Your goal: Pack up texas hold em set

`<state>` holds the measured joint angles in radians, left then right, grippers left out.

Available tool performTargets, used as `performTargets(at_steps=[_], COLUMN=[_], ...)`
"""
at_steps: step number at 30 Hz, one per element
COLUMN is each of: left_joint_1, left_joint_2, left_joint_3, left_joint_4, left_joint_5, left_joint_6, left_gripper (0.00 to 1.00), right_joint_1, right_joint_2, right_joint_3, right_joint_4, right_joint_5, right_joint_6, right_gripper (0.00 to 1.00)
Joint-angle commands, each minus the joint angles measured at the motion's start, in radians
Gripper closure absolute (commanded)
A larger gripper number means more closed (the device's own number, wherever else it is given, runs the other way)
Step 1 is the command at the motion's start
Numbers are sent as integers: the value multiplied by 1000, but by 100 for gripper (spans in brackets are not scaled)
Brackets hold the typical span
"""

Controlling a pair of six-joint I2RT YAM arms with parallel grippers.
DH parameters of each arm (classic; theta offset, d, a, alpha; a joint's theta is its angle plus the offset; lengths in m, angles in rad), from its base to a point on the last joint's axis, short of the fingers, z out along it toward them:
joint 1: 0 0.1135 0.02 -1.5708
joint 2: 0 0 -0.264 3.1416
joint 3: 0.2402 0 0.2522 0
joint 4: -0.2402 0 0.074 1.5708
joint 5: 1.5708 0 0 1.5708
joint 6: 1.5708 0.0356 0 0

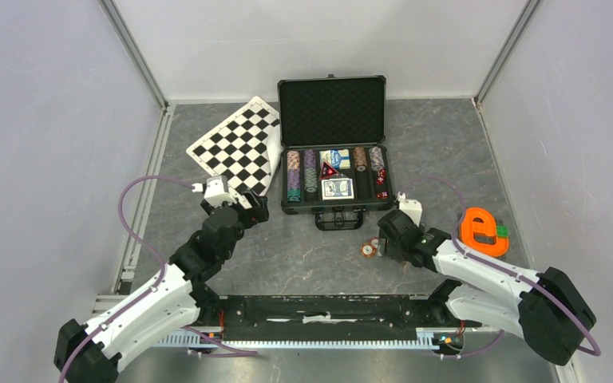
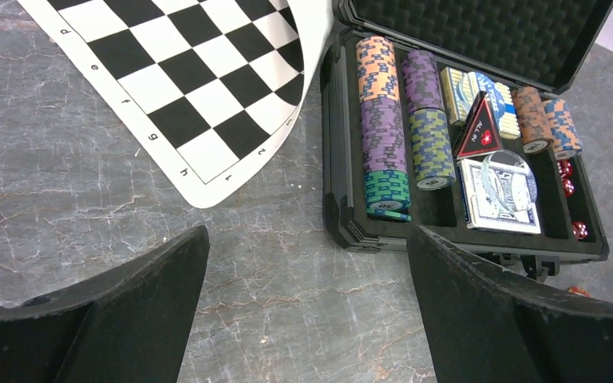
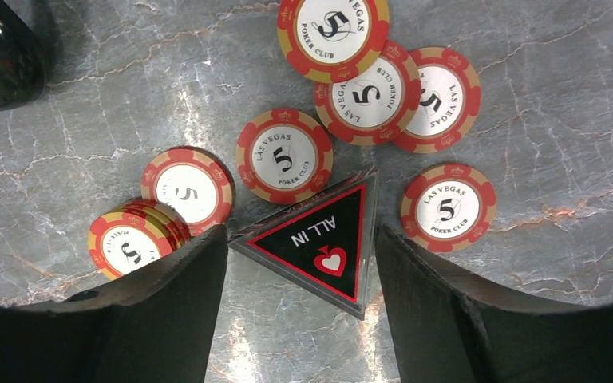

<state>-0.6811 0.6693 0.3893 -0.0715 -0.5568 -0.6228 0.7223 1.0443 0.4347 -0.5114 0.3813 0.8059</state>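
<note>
The black case [image 1: 333,112] stands open at the back middle, its tray holding rows of striped chips [image 2: 383,128], card decks [image 2: 499,195], a triangular button [image 2: 479,128] and red dice [image 2: 567,179]. My right gripper [image 1: 383,239] is open and low over the table in front of the case. In the right wrist view its fingers [image 3: 183,279] straddle a black triangular "ALL IN" button [image 3: 319,239] lying flat among several loose red "5" chips [image 3: 285,155]. My left gripper [image 1: 251,209] is open and empty over bare table [image 2: 307,239], just left of the case's front corner.
A black-and-white checkered board [image 1: 235,148] lies left of the case, its edge curling against the case's side. An orange tape-like object [image 1: 481,231] sits at the right. The case handle [image 1: 339,217] sticks out toward the loose chips [image 1: 367,248]. Grey walls enclose the table.
</note>
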Motion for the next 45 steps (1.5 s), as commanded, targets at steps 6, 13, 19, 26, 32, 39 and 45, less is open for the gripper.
performTargets(at_steps=[6,13,19,26,32,39,45], left_joint_1=[-3,-3,-4,-3,-3,-3,-3], left_joint_2=[7,24,20,6,12,36,68], left_joint_3=[1,2,0,-11,-16,-18,-11], left_joint_4=[51,50,50,45,54,67,67], left_joint_5=[-27,-20,-18,-24,-24,-28,-20], left_joint_6=[30,24,21,28,41,50,52], left_gripper=[0,0,0,0,0,0,0], right_joint_1=[-4,-6,-36,-77,-88,-111,-149], right_joint_2=[-45,-129,-4,254,506,709,795], right_joint_3=[17,187,409,685,912,1058,1090], right_joint_4=[-90,-174,-154,-41,-2,41,50], right_joint_5=[26,-8,1,-44,-33,-50,-63], right_joint_6=[26,-36,-145,-264,-341,-382,-407], right_gripper=[36,40,40,43,42,42,41])
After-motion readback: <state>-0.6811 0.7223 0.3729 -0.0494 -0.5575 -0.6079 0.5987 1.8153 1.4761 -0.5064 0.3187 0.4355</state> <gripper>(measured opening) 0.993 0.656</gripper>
